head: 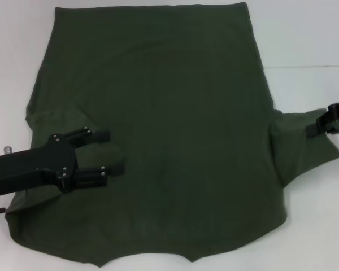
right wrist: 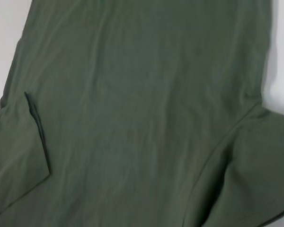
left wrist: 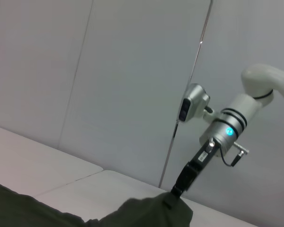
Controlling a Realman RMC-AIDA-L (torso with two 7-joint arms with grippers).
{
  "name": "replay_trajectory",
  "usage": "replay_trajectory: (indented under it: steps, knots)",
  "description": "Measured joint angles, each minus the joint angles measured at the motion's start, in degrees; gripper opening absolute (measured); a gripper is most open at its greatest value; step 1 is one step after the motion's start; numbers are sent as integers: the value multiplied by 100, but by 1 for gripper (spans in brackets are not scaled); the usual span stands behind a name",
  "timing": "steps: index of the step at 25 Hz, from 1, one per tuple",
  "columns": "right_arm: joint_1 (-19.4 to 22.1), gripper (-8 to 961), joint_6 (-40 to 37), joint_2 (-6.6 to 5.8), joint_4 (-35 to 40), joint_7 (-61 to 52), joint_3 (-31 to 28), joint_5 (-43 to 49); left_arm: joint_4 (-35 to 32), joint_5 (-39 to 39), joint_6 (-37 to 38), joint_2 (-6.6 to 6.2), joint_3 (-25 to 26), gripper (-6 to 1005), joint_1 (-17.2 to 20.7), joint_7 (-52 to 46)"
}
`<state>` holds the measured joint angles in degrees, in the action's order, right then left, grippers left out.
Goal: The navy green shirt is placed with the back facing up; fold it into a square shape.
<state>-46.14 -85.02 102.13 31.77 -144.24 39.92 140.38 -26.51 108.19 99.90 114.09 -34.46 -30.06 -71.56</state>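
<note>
The navy green shirt (head: 181,124) lies spread on the white table, plain back up, collar end toward me. Its left sleeve (head: 62,127) is folded inward onto the body. Just above that fold my left gripper (head: 108,152) hovers open, with nothing between its fingers. At the right edge my right gripper (head: 329,121) is shut on the tip of the right sleeve (head: 302,141), holding it a little off the table. The left wrist view shows that gripper (left wrist: 176,191) pinching the raised cloth (left wrist: 146,213). In the right wrist view the shirt (right wrist: 132,94) fills the picture, folded sleeve (right wrist: 23,142) included.
White table (head: 305,34) surrounds the shirt, with a seam line running across it at the right. A pale panelled wall (left wrist: 109,71) stands behind the table.
</note>
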Motion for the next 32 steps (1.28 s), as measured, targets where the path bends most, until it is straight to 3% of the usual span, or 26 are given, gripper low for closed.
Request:
replay_trajectory:
  steps: [6, 17, 28, 32]
  knots:
    - [-237, 53, -81, 26, 353, 11, -41, 472, -3, -6, 4, -15, 23, 919, 0, -33]
    - [-321, 72, -65, 41, 546, 188, -128, 461, -41, -16, 3, -19, 37, 919, 36, -146]
    - [-1012, 90, 13, 310, 497, 188, -57, 464, -49, -41, 34, -19, 38, 919, 44, -183]
    - [-1230, 97, 253, 404, 387, -17, 215, 535, -55, -44, 50, -24, 43, 919, 39, -209]
